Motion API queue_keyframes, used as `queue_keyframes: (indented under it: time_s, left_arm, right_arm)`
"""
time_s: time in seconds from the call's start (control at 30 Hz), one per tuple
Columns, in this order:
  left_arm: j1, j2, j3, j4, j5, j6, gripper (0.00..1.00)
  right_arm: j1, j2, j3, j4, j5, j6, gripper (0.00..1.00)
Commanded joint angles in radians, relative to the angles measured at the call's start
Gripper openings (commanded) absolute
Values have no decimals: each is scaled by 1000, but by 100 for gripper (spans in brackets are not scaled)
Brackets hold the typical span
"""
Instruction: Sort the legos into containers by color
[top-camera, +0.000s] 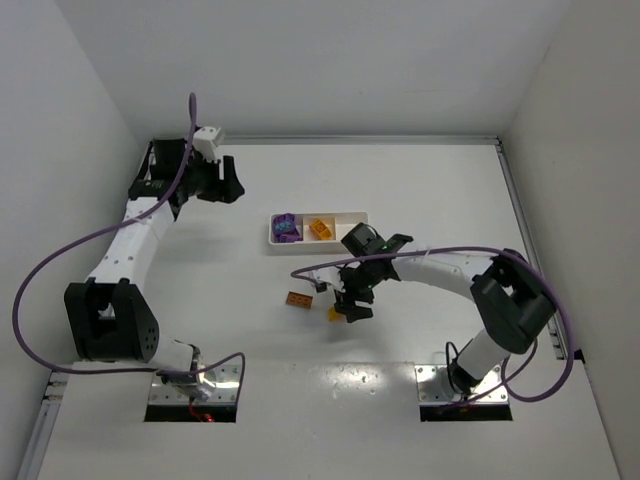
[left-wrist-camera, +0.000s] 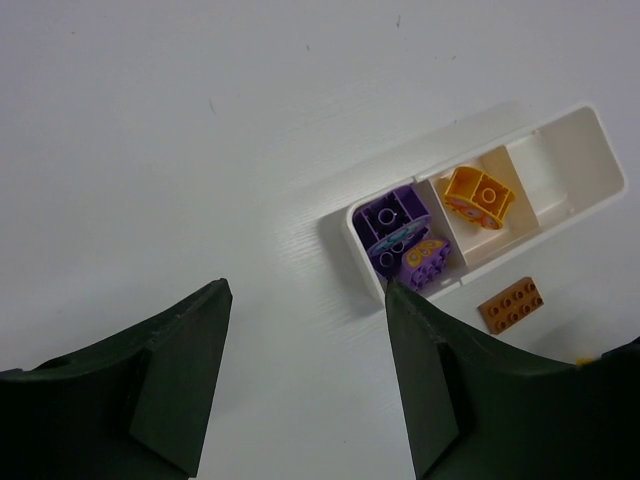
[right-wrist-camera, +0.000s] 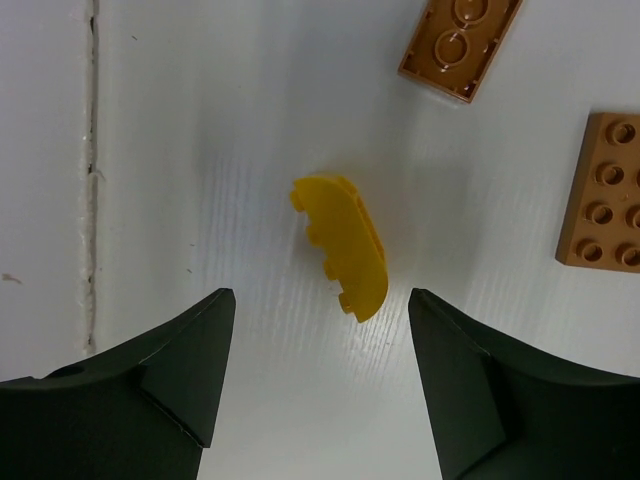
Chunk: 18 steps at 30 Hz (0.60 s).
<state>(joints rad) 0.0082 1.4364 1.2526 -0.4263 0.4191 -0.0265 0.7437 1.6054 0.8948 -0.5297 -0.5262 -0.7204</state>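
While poised above curved yellow plastic brick (right-wrist-camera: 345, 245), right tool (right-wrist-camera: 320, 297) wide, empty. Purple bricks (left-wrist-camera: 400, 235), orange brick (left-wrist-camera: 478, 195) in white tray (left-wrist-camera: 565, 160); brown flat bricks (right-wrist-camera: 605, 195) pending.

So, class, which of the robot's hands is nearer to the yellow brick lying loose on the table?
Right. The right hand hangs directly over the yellow brick, fingers open either side; the left hand is far off, past the tray.

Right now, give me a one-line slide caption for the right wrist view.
Open right gripper poised over a curved yellow brick on the white table, two orange-brown bricks nearby.
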Motion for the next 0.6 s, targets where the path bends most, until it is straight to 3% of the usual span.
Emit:
queue_keyframes:
  time_s: [0.0,0.2,0.43,0.57]
  left_arm:
    - [12,1,-5,11,53,13,69]
    - [12,12,-5,11,44,31,69]
    - [12,21,-15,11,44,40,69]
    - [12,21,-35,20,44,40,69]
  right_arm:
    - [11,25,29,66,-3,-50,71]
    - [68,67,50,66,57,-50,65]
    - [88,77,41,126,115,-27,24]
    - [88,77,32,137,153,-17,15]
